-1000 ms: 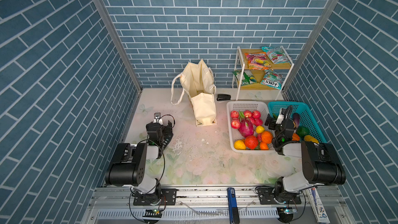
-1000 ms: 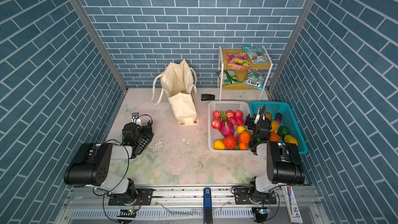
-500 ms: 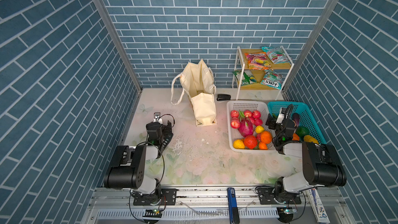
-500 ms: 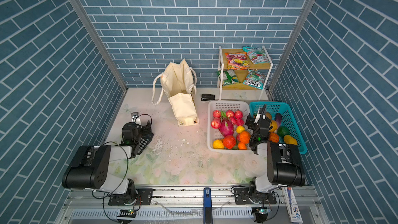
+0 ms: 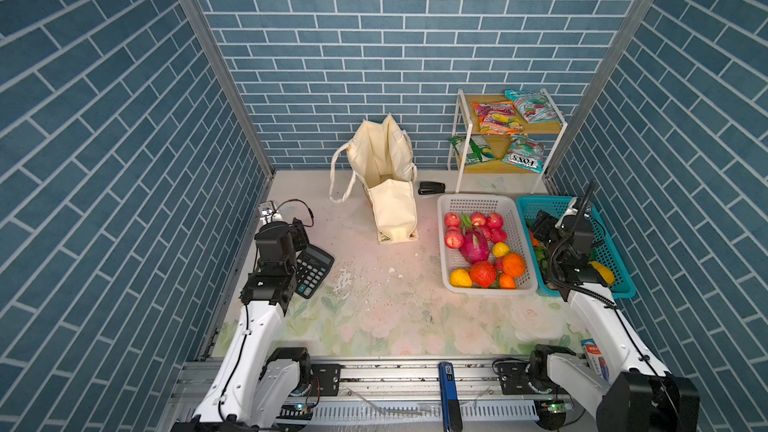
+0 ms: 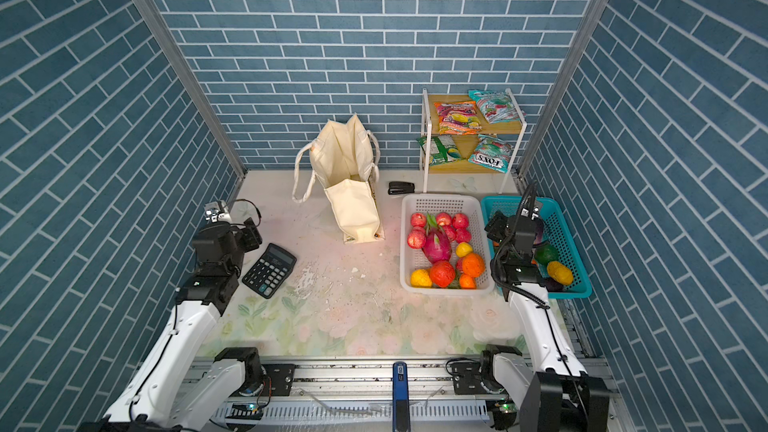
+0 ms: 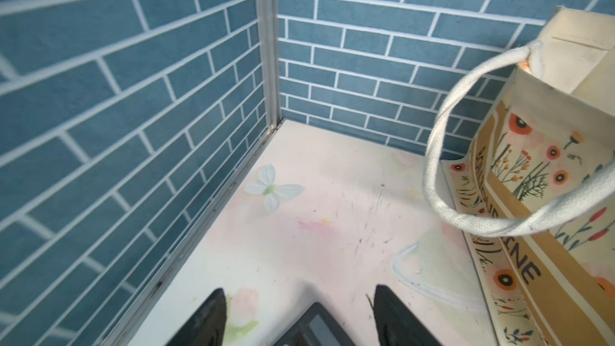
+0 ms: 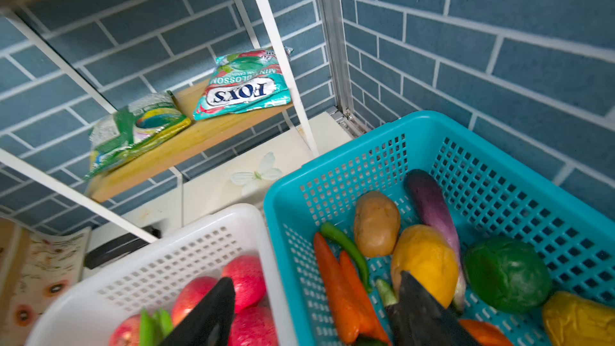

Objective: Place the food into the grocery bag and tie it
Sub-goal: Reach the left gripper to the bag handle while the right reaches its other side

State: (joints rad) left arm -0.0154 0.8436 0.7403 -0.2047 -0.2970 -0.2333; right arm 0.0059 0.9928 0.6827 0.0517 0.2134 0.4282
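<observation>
At the surface's [image 5: 374, 309] rear, the grocery bag [image 5: 386, 184] stands open; fruit [image 5: 473, 243] lies in the white basket [image 5: 478, 204], snack packets [image 5: 498, 118] on the shelf [image 5: 540, 132]. Left end effector [image 7: 298, 289] and right end effector [image 8: 316, 277]: apart, empty. Loading, tying outstanding.

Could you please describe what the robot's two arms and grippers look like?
Both arms, left arm and right arm, have glossy white tubular links, boxy black joint housings and thin black cables looped alongside. The left gripper and right gripper each carry two tapered matte-black fingers.
</observation>
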